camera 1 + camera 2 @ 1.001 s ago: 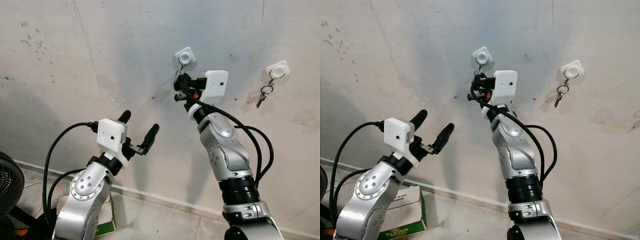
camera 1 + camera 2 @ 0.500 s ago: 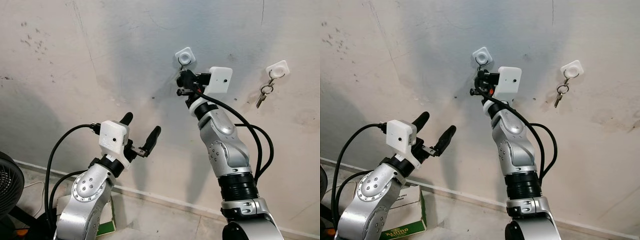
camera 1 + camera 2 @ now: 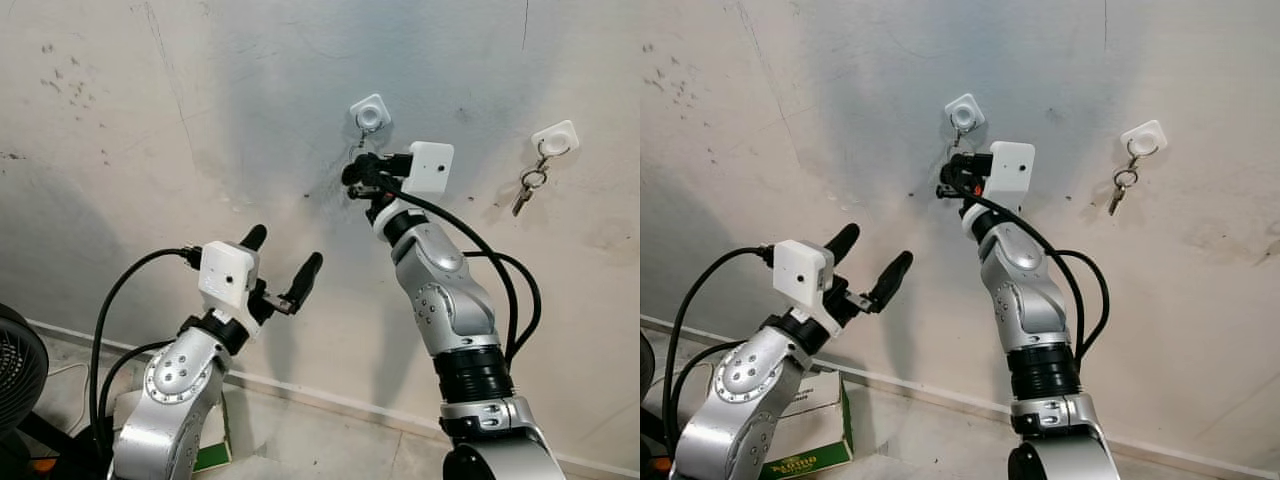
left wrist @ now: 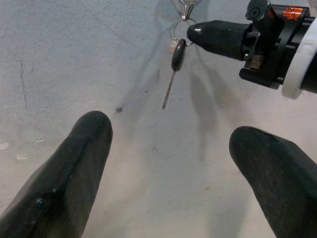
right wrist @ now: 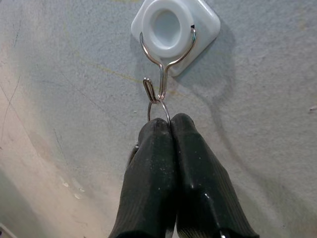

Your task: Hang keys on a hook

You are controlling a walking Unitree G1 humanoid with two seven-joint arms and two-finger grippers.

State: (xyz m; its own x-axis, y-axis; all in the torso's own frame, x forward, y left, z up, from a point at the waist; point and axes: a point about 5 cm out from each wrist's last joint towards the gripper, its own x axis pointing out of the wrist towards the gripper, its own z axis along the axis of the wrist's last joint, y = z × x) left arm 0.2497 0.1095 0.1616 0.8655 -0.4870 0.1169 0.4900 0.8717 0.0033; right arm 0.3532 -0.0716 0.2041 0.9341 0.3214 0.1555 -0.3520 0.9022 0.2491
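Keys (image 3: 357,150) dangle under the white wall hook (image 3: 370,112), my right gripper (image 3: 350,180) at them, my left gripper (image 3: 280,262) spread wide below. Left wrist view: dark-headed key, thin silver blade. Right wrist view: my fingers (image 5: 158,163) pinch the key ring (image 5: 158,110) threaded on the hook's wire.

Right tool (image 5: 171,130) raised, seemingly pinched; left tool (image 3: 280,265) spread.

Green box (image 3: 805,462) on floor: partial white lettering, not clearly readable.
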